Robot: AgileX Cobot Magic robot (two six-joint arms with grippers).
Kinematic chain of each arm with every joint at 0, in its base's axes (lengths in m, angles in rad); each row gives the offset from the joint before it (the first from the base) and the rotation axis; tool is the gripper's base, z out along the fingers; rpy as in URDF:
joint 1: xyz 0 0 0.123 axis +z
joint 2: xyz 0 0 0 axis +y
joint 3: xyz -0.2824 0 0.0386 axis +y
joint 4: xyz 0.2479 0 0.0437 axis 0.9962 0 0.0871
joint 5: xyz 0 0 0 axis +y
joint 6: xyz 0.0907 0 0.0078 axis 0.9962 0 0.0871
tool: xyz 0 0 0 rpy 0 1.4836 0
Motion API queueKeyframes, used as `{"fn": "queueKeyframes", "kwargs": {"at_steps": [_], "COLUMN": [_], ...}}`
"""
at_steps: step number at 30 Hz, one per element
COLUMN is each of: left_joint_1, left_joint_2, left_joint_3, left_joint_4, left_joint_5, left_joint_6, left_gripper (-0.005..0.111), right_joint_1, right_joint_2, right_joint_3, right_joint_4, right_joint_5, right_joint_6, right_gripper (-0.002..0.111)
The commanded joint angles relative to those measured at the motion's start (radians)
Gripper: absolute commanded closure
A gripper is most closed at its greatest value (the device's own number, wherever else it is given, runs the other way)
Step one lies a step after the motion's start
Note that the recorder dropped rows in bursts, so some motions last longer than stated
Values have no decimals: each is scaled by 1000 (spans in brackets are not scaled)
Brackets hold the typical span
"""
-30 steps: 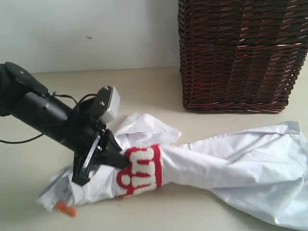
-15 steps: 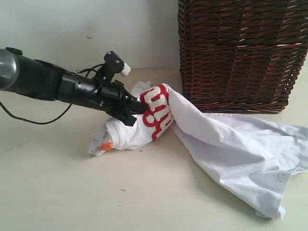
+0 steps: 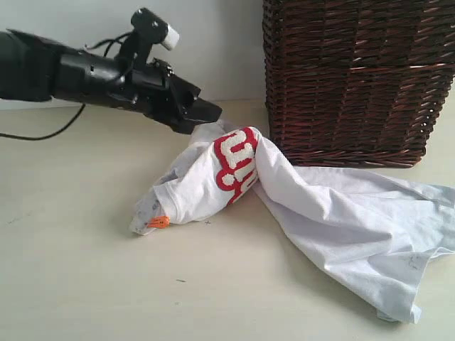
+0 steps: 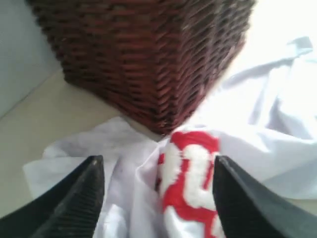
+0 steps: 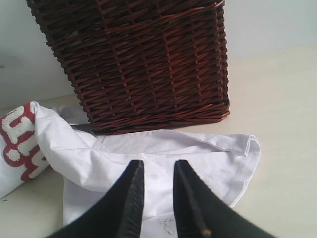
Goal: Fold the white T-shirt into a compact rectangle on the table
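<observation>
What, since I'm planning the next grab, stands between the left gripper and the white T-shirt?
Nothing visible does. The left gripper hangs open directly over the bunched, lettered end of the white T-shirt. The wicker basket stands beside the shirt, not between them.

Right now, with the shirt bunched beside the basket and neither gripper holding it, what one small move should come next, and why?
Probably lower the left gripper onto the edge of the white T-shirt beneath it and pinch. The shirt lies crumpled beside the wicker basket; the left gripper hangs open above the lettered bunch, so drawing the cloth out across the table seems needed first.
</observation>
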State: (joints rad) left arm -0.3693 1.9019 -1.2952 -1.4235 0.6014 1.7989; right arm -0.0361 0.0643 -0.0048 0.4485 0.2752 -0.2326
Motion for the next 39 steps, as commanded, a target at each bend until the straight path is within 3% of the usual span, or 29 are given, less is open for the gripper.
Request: {"fn": "queueKeyframes", "kwargs": {"at_steps": [1,4,10,19,24,27,30,34,39], "left_joint_1": [0,-1,0,0,0,0,0,10,46], "left_joint_2": [-81,-74,-63,-63,-28,15,30,16,-53], "left_joint_3": [72,202,413,422,418,409,410,410,409], "left_joint_4": [315,343,330,151,-166,-289,-321,-321,-321], "left_joint_5": [298,305,-26,-93,-113,-49,-40,-105,-84], "left_joint_6": [-235,-232,-160,-125,153,219,208,203,144], "left_gripper": [48,48,48,48,48,48,64,107,107], "right_joint_1": [1,1,1,1,1,1,1,1,1], "right_joint_2": [2,2,2,2,2,2,2,2,2], "right_joint_3": [5,5,5,5,5,5,5,5,5], "right_joint_4": [1,1,1,1,1,1,1,1,1], "right_joint_5": [1,1,1,3,5,7,7,7,7], "right_joint_6": [-1,-1,-1,-1,-1,-1,-1,-1,-1], "right_gripper": [85,85,85,85,85,85,85,85,85]}}
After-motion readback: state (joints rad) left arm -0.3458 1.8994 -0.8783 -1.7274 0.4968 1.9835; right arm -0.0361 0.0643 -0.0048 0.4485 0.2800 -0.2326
